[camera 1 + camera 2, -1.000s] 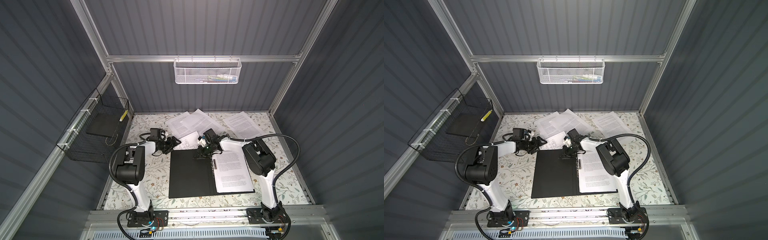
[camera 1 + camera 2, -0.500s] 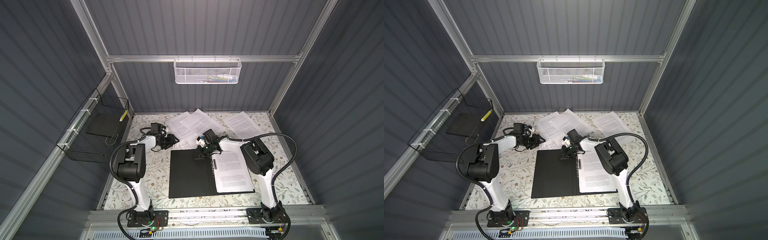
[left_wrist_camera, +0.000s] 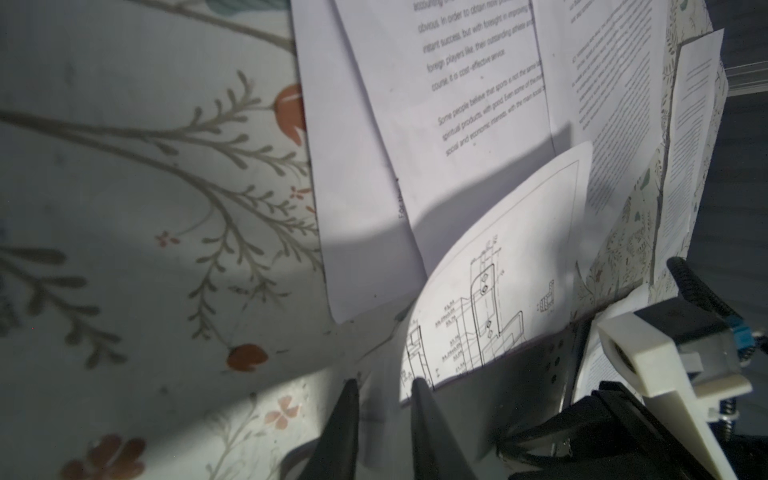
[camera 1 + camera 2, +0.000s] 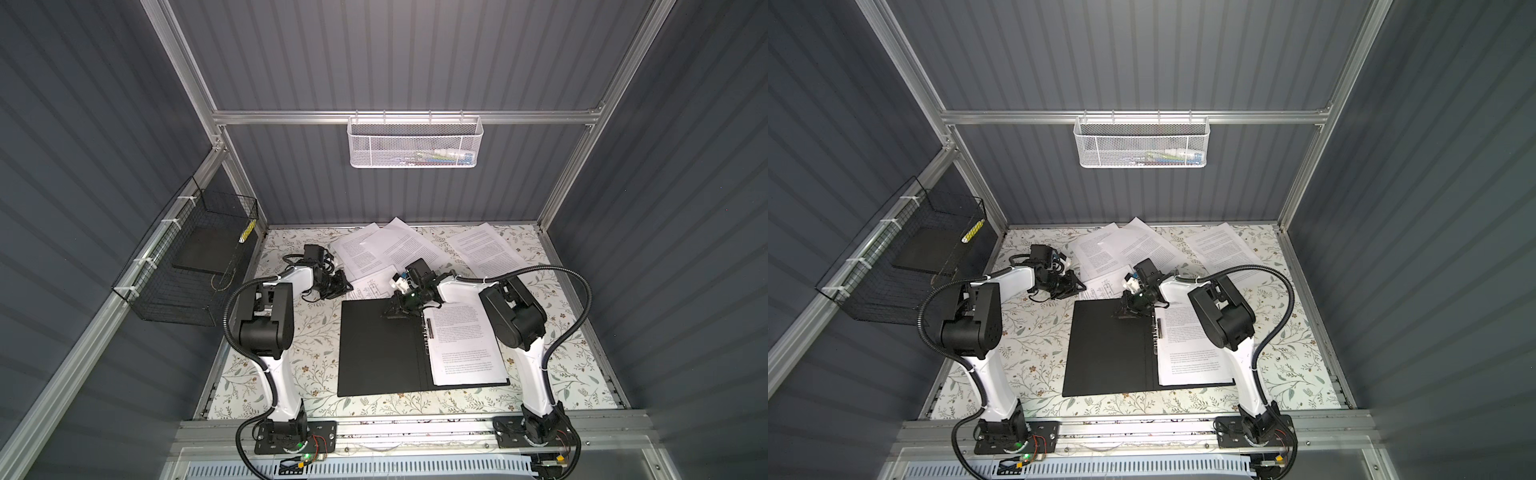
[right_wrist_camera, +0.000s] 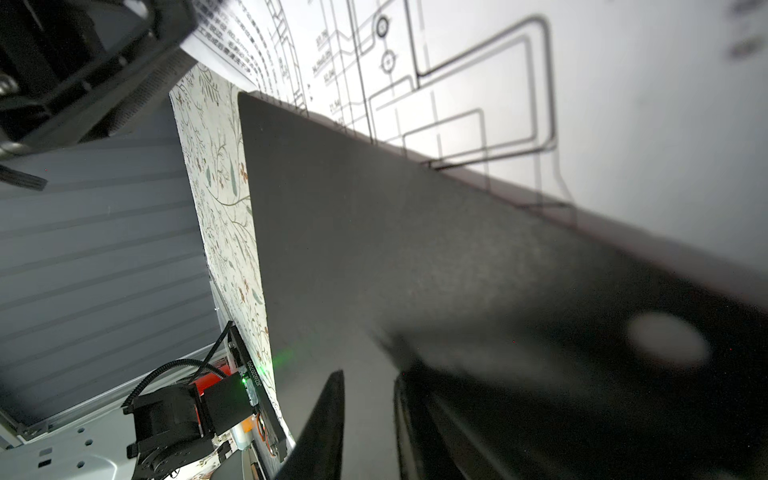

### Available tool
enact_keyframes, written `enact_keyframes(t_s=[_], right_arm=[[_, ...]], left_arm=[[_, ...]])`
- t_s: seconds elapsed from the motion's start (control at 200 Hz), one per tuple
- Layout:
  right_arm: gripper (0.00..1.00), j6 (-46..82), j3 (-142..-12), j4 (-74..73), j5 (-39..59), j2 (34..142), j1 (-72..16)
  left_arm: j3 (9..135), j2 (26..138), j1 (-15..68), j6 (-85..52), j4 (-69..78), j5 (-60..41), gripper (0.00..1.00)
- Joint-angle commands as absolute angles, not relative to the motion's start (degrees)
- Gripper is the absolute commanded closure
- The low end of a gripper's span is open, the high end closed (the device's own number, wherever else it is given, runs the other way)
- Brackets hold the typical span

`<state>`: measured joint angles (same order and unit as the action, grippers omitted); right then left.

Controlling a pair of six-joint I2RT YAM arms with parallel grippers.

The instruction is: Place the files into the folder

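The folder (image 4: pixel 374 353) (image 4: pixel 1104 349) lies open, black inside up, with one printed sheet (image 4: pixel 461 345) on its right half. A file with line drawings (image 4: pixel 370 286) (image 3: pixel 498 299) (image 5: pixel 582 62) sits partly under the folder's far edge, bowed upward. My left gripper (image 4: pixel 347 286) (image 3: pixel 382 384) has its jaws drawn narrow on that sheet's corner. My right gripper (image 4: pixel 392 316) (image 5: pixel 370 374) rests tips-down on the black inside near the far end of the spine clip (image 4: pixel 426 336). Its fingers are a narrow gap apart, with a dark blur beside one, so any grip is unclear. More files (image 4: pixel 399 245) (image 4: pixel 486 249) lie at the back.
A black wire basket (image 4: pixel 187 266) hangs on the left wall and a white mesh basket (image 4: pixel 413 143) on the back rail. The floral table cover (image 4: pixel 316 340) runs beyond the arm bases. Aluminium frame posts stand at the back corners.
My left gripper's jaws have gone from wide to narrow at the drawing sheet's corner, after a small shift of the arm. The right arm and the folder have not moved.
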<state>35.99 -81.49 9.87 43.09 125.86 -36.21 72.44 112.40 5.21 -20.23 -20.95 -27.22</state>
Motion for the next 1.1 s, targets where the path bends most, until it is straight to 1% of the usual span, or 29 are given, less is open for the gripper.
enact_keyframes(t_s=[0.0, 0.04, 0.13, 0.255, 0.33, 0.365, 0.415, 0.585, 0.705, 0.935, 1.0, 1.096], right_arm=[[0.75, 35.97, -81.00, 10.10, 44.17, 126.78, -36.30], [0.75, 35.65, -81.09, 10.02, 44.44, 126.56, -36.30], [0.74, 34.93, -81.54, 10.11, 45.26, 125.59, -36.31], [0.68, 33.91, -82.35, 10.49, 46.01, 122.51, -35.92], [0.62, 33.85, -82.36, 10.11, 46.23, 119.46, -35.33], [0.59, 33.99, -82.33, 9.95, 46.15, 118.08, -34.99], [0.55, 34.29, -82.16, 9.91, 46.36, 116.29, -34.42], [0.42, 36.20, -77.78, 7.05, 45.72, 108.55, -31.58], [0.34, 35.47, -72.40, 6.50, 43.80, 102.31, -29.19], [0.22, 36.97, -59.44, 4.54, 40.38, 89.69, -23.95], [0.20, 36.59, -56.14, 4.14, 40.21, 86.46, -22.65], [0.17, 32.39, -54.22, 8.16, 37.83, 82.89, -21.19]], left_arm=[[74.55, 114.03, 5.36, -19.76, -23.05, -26.06, 0.94], [75.01, 114.29, 5.36, -20.07, -23.11, -26.05, 1.00], [76.64, 114.07, 5.38, -20.48, -24.08, -25.83, 1.00], [79.22, 110.54, 5.36, -19.58, -26.99, -22.49, 1.00], [80.48, 107.35, 5.38, -18.75, -29.07, -19.36, 1.00], [80.50, 105.91, 5.38, -18.38, -29.62, -16.12, 1.00], [83.28, 103.84, 5.44, -17.70, -30.54, -14.15, 1.00], [88.31, 99.15, 5.38, -15.67, -35.05, -10.60, 1.00], [93.77, 97.03, 5.95, -15.84, -39.48, -10.90, 1.00], [99.16, 92.59, 9.11, -22.31, -43.48, -11.21, 1.00], [99.77, 91.34, 9.68, -23.09, -42.80, -13.93, 1.00], [100.26, 89.96, 10.45, -23.77, -42.66, -16.93, 1.00]])
